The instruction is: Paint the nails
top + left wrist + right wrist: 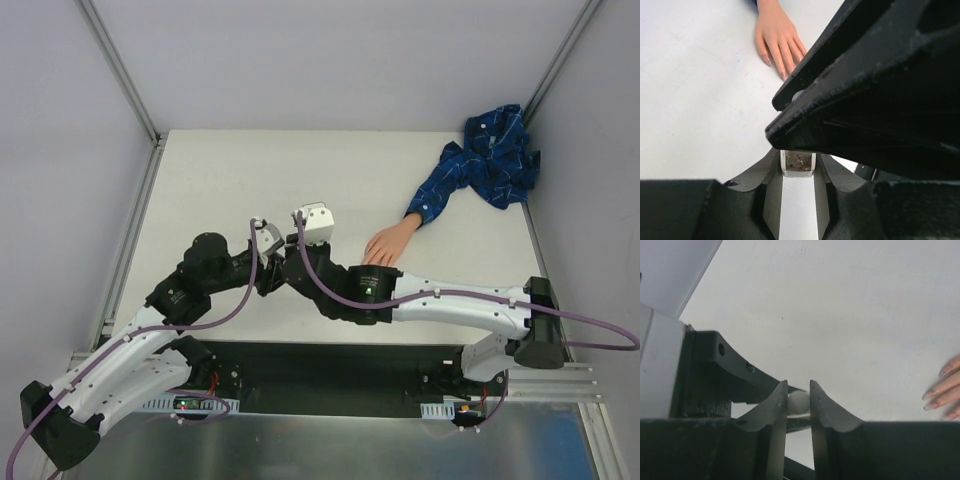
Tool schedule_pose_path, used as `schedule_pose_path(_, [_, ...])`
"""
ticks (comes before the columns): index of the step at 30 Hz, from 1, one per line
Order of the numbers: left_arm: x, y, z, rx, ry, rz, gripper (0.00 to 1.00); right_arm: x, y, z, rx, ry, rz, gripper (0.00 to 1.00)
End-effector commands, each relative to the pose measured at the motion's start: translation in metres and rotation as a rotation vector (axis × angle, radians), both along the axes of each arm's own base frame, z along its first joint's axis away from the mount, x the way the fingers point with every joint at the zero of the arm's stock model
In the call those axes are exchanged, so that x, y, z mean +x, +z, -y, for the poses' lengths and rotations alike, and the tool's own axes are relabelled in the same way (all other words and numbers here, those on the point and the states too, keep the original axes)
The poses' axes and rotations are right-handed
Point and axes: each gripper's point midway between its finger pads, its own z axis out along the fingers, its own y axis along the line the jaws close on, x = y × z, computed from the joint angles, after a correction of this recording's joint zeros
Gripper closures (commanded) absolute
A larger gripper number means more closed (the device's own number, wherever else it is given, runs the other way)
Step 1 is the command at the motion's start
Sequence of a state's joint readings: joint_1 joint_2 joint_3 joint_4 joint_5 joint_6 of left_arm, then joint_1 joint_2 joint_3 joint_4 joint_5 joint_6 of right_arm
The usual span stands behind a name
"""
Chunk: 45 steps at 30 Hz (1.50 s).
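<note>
The mannequin hand lies flat on the white table, its blue patterned sleeve trailing to the back right. Its pinkish nails show in the left wrist view and at the right edge of the right wrist view. My left gripper is shut on a small clear polish bottle with glittery contents. My right gripper is opening around the bottle's round white cap, right above the left gripper. In the top view both grippers meet left of the hand.
The table has metal rails along its left and right edges. The bunched sleeve fills the back right corner. The right arm's wrist sits just in front of the mannequin hand's fingers.
</note>
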<state>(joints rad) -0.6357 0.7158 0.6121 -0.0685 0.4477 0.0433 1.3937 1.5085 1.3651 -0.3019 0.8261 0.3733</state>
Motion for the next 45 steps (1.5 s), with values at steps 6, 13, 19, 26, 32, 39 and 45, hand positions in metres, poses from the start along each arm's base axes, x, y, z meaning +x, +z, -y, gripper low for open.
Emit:
schedule_pose_path(6, [0.005, 0.072, 0.017, -0.158, -0.079, 0.208, 1.0, -0.027, 0.034, 0.049, -0.076, 0.181, 0.017, 0.4])
schedule_pose_path(13, [-0.048, 0.076, 0.039, -0.213, -0.424, 0.118, 1.0, -0.064, 0.043, 0.05, -0.03, 0.698, 0.052, 0.2])
schedule_pose_path(19, [-0.083, 0.078, 0.044, -0.256, -0.652, 0.027, 1.0, -0.082, 0.062, 0.041, 0.058, 0.951, 0.085, 0.25])
schedule_pose_path(26, [-0.084, 0.075, 0.045, -0.255, -0.664, 0.015, 1.0, -0.074, 0.075, 0.037, 0.085, 0.966, 0.086, 0.54])
schedule_pose_path(32, [-0.087, 0.076, 0.044, -0.257, -0.676, 0.015, 1.0, -0.072, 0.069, 0.036, 0.079, 0.974, 0.062, 0.6])
schedule_pose_path(39, [-0.087, 0.075, 0.045, -0.256, -0.679, 0.013, 1.0, -0.074, 0.075, 0.037, 0.1, 1.007, 0.044, 0.78])
schedule_pose_path(45, [-0.081, 0.077, 0.045, -0.255, -0.64, 0.04, 1.0, -0.084, 0.06, 0.034, 0.09, 1.08, -0.035, 0.99])
